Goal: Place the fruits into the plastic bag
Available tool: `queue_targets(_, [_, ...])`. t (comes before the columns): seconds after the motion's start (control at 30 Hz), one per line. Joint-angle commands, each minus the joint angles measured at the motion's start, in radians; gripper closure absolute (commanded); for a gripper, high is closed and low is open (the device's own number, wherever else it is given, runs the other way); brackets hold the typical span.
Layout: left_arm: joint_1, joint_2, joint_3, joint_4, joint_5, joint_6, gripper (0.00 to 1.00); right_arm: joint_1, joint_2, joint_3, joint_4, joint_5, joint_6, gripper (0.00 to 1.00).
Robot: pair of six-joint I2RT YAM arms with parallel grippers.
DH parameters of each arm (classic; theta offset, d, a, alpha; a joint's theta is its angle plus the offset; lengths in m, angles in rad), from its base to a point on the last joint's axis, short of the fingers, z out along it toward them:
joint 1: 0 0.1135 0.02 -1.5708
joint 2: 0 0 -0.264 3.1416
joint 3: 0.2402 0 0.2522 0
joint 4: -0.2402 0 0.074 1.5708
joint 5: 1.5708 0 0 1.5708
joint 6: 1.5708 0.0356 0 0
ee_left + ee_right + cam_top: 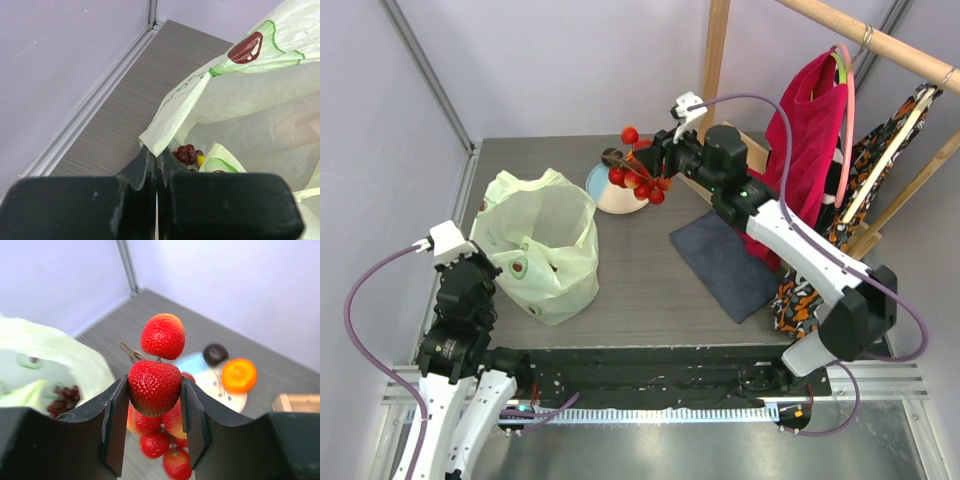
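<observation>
The right tool point(154, 386) holds a bunch of strawberries point(162, 336) above the bowl point(596, 187); next they must go left, over the bag point(545, 245), and drop in. The left tool point(156, 156) is pinched tight on the bag's edge, holding it open. Its floppy rim could get in the way; an orange point(239, 375) waits in the bowl.

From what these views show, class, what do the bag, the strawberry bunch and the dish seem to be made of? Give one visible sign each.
The bag: thin plastic film; translucent, crinkled, limp folds. The strawberry bunch: probably moulded plastic; even dimples, waxy sheen. The dish: smooth, cream on one side, pale blue on the other; glazed ceramic or plastic, unclear.
</observation>
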Motion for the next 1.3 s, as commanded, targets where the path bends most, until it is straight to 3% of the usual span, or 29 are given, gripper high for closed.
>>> queue_targets(0.0, [0.005,-0.011,0.012,0.058,0.003,0.003,1.00,0.035,-0.158,-0.093,0.223,-0.100,0.030,0.99])
queue_targets(0.17, [0.004,-0.010,0.012,0.061,0.010,0.003,1.00,0.082,-0.284,-0.176,0.345,-0.218,0.026,0.99])
queue_targets(0.33, [0.005,-0.004,0.015,0.057,0.019,0.004,1.00,0.163,-0.311,-0.219,0.418,-0.336,0.032,0.99])
queue_targets(0.47, [0.005,-0.002,0.015,0.057,0.023,0.003,1.00,0.262,-0.295,-0.227,0.406,-0.234,-0.045,0.99])
queue_targets(0.63, [0.005,0.001,0.017,0.055,0.023,0.003,1.00,0.300,-0.215,-0.212,0.398,-0.209,-0.014,0.99])
queue_targets(1.27, [0.005,0.010,0.018,0.060,0.043,0.004,1.00,0.332,0.133,0.152,0.323,-0.137,0.062,0.99])
